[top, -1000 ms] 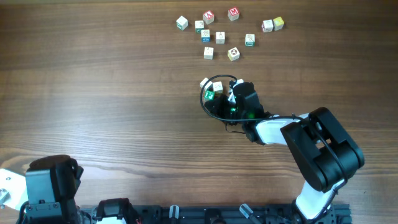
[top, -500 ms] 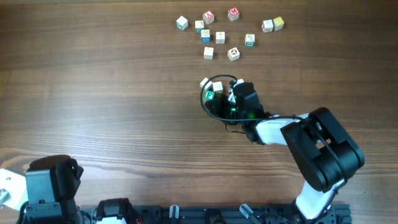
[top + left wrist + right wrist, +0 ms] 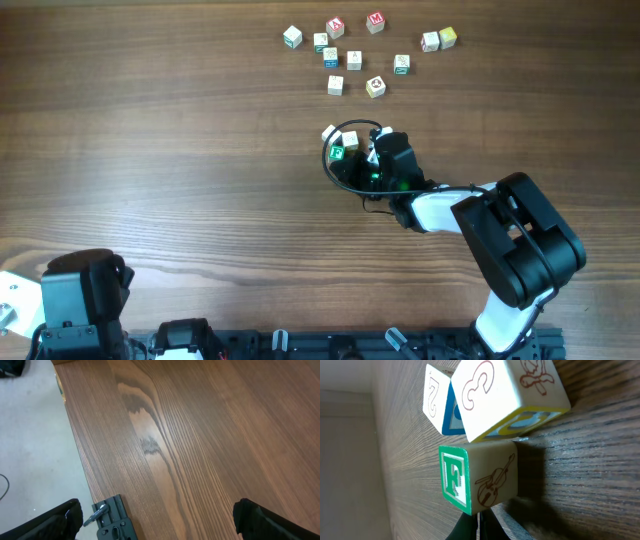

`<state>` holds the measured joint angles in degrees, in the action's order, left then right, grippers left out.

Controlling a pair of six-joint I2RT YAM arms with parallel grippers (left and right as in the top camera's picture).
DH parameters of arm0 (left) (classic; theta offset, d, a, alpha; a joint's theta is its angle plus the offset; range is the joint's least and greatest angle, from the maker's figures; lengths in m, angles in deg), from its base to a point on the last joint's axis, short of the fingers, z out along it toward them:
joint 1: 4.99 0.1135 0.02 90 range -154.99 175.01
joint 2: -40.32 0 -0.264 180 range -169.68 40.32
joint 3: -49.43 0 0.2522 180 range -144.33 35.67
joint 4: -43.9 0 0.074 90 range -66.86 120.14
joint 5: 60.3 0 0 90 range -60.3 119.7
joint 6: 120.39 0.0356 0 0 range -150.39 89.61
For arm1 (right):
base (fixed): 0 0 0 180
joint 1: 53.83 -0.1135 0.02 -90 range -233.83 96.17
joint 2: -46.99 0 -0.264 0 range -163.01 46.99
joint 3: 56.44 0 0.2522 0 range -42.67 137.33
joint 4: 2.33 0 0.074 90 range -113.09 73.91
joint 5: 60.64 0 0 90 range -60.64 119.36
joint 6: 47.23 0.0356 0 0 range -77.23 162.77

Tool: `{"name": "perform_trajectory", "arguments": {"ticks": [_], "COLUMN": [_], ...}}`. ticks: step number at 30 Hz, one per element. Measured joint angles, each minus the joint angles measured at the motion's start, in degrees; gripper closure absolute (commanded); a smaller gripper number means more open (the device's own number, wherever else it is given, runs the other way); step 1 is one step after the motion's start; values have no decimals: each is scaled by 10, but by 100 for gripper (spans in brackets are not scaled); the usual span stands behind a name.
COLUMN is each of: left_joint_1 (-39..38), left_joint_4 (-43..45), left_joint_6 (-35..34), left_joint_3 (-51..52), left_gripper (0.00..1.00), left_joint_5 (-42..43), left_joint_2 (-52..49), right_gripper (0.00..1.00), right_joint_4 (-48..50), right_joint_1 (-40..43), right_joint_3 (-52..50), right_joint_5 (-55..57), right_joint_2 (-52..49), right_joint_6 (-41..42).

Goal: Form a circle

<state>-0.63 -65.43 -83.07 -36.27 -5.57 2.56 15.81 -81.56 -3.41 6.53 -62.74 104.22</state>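
Right gripper (image 3: 477,529): clenched, the two fingers pressed together with nothing between them. The tips stand just beside the circle, on the side of the green-faced cube. Whether they touch this cube, I cannot tell.
Circle (image 3: 341,145): not a ring, only a tight cluster of three small wooden letter cubes lying on the table (image 3: 150,150).
Green-faced cube (image 3: 470,480): the part of the circle nearest to the right fingertips. It has a white letter F on the green face and a drawn violin on the pale face next to it.
Cube with 3 (image 3: 505,395): in the circle, close against the green-faced cube. It has a red outlined 3 on a pale face and a yellow frame on a side face.
Cube with 2 (image 3: 436,402): in the circle, behind the cube with 3 and partly hidden by it. One side face is blue.
Black cable (image 3: 326,165): seen from overhead, it curves around the circle on the side away from the right gripper.
Loose cubes (image 3: 354,60): the same kind, scattered farther from the robot than the circle and apart from it.
Left gripper (image 3: 157,522): released, the fingers wide apart at the two lower corners of its wrist view, holding nothing. It is well apart from the circle, over an edge of the table with pale floor beside it.
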Motion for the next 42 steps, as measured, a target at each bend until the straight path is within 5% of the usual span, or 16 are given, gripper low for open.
{"name": "perform_trajectory", "arguments": {"ticks": [11, 17, 26, 35, 42], "left_joint_1": [0, 0, 0, 0, 0], "left_joint_4": [0, 0, 0, 0, 0], "left_joint_6": [0, 0, 0, 0, 0], "left_joint_3": [0, 0, 0, 0, 0], "left_gripper": [0, 0, 0, 0, 0], "left_joint_5": [0, 0, 0, 0, 0], "left_joint_2": [0, 0, 0, 0, 0], "right_gripper": [96, 95, 95, 95, 96], "right_joint_4": [-1, -82, -152, -278, -288], "right_joint_1": [0, -1, -49, -52, -52], "right_joint_3": [0, 3, 9, 116, 132], "right_joint_5": [-27, -29, 52, 124, 203], "right_joint_2": [0, 21, 155, 159, 159], "right_joint_6": [-1, -20, -82, -176, -209]}}
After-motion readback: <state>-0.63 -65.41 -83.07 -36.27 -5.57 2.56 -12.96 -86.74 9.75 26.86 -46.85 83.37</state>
